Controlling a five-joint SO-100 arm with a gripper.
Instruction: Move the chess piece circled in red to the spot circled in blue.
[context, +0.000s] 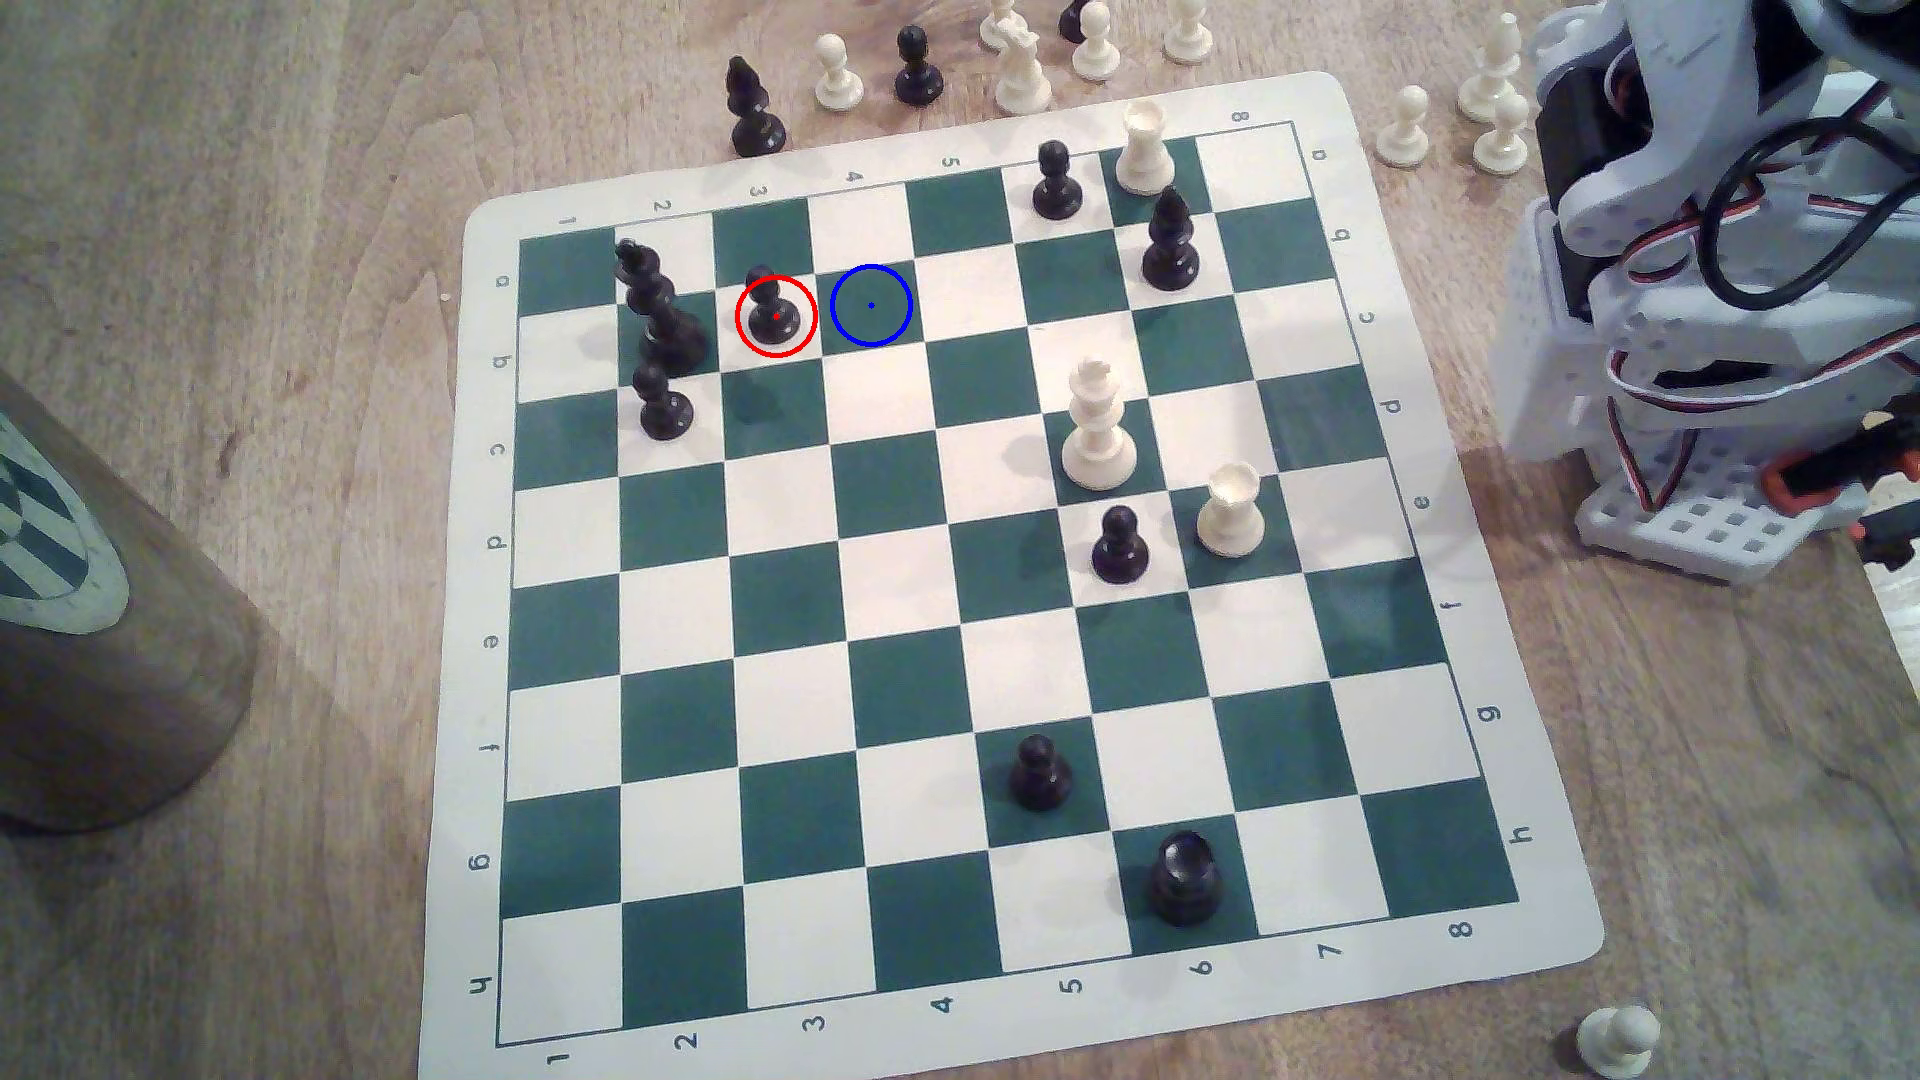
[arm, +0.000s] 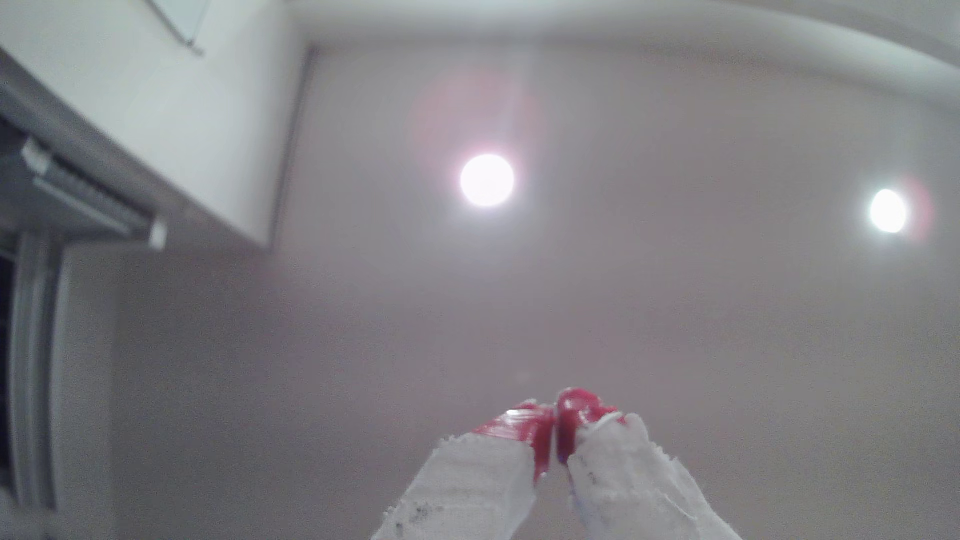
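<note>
The black pawn (context: 773, 309) ringed in red stands upright on a white square near the board's far left corner in the exterior view. Just to its right in that view lies the dark green square with the blue ring and dot (context: 871, 304), with nothing on it. In the wrist view my gripper (arm: 555, 433) points up at the ceiling, its white fingers with red tips pressed together and nothing between them. The arm's folded body (context: 1714, 301) sits off the board at the exterior view's right, far from the pawn.
A black king (context: 655, 312) and another black pawn (context: 663, 403) stand close to the ringed pawn on its left in the exterior view. More black and white pieces dot the board (context: 997, 665) and the wooden table behind it. A brown tube (context: 94, 623) lies at the left edge.
</note>
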